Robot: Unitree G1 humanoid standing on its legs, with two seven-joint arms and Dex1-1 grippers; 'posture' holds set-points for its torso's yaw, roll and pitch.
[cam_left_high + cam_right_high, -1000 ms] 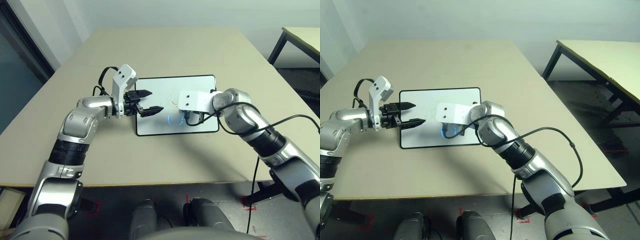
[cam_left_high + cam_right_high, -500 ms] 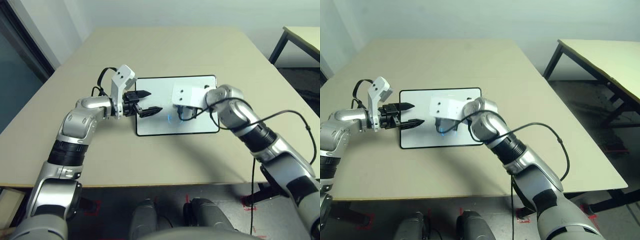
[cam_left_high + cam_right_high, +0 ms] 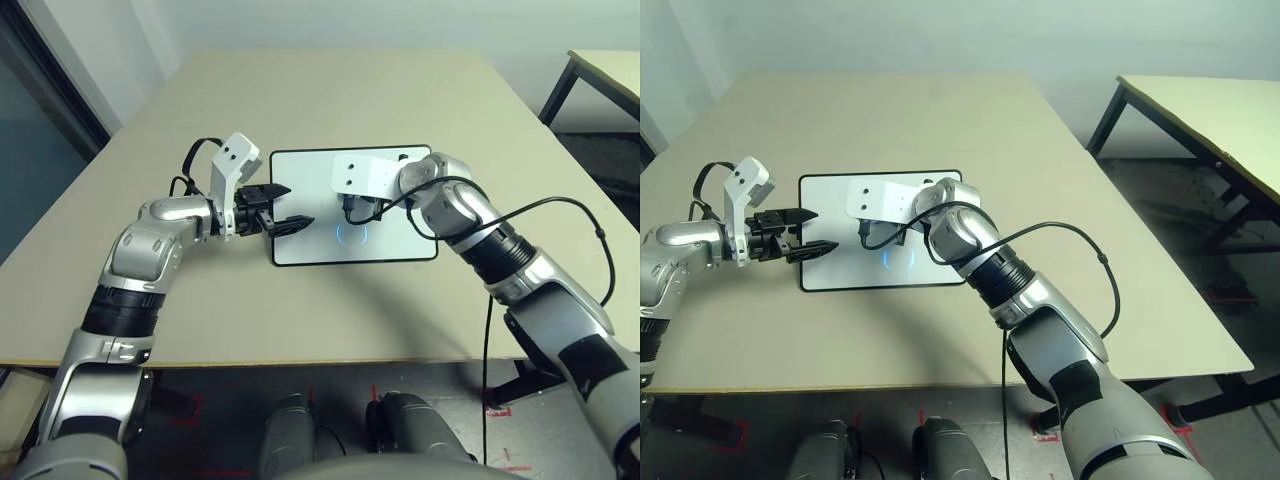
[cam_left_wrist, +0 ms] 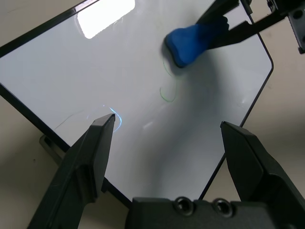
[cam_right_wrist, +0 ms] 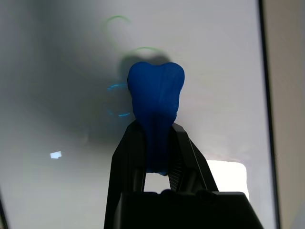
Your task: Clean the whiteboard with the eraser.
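The right end effector [image 5: 157, 128] is squeezing the blue eraser [image 5: 156, 88], which sits between its two fingers and pokes out past their tips. The left end effector [image 3: 300, 205] is open with nothing in it, over the board's left part. The whiteboard [image 3: 300, 249] lies flat on the worktop [image 3: 230, 320], under both end effectors.

A few things could go wrong. The eraser is held by its thin part, so a hard push could make it twist or slip out. If the right end effector is too high, the eraser may skim over the ink and leave it there. I can't tell if it is touching the board. A sideways rub could make the board slide, as nothing seems to hold it down. If the right end effector goes far left, it could bump the open left one. The blue lines [image 3: 351, 234] may be just a shine, and rubbing a shine would do no good.

The right wrist view shows the grip up close, with green curls [image 5: 116, 18] past the eraser's tip. In the eye views, the white cover [image 3: 365, 176] hides much of that grip. The left wrist view shows the eraser from the side, with its dark shadow beside it.
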